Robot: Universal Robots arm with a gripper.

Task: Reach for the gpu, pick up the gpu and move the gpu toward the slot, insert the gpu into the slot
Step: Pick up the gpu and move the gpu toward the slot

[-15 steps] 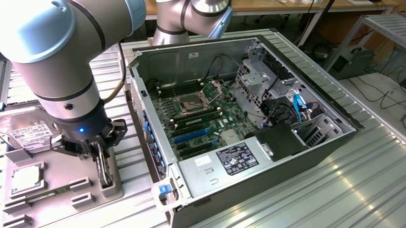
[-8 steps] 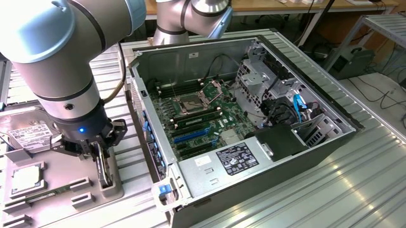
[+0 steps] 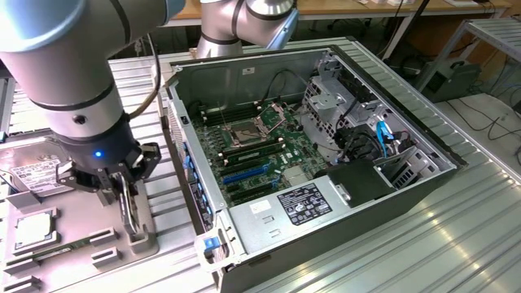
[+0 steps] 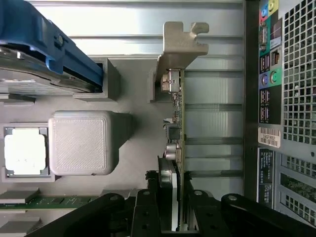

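Grey holder (image 3: pixel 145 243) walls may snag the gpu (image 4: pixel 176 123) we pinch between nearly closed jaws, the slot (image 3: pixel 244 174) at its two o'clock.

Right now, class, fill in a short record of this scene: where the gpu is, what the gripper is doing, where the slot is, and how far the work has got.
gpu: standing on edge in the grey holder, outside the computer case, on the exterior view's left
gripper: closed on the gpu from above
slot: blue strip inside the open computer case, nothing in it
progress: gpu gripped, not yet in the slot
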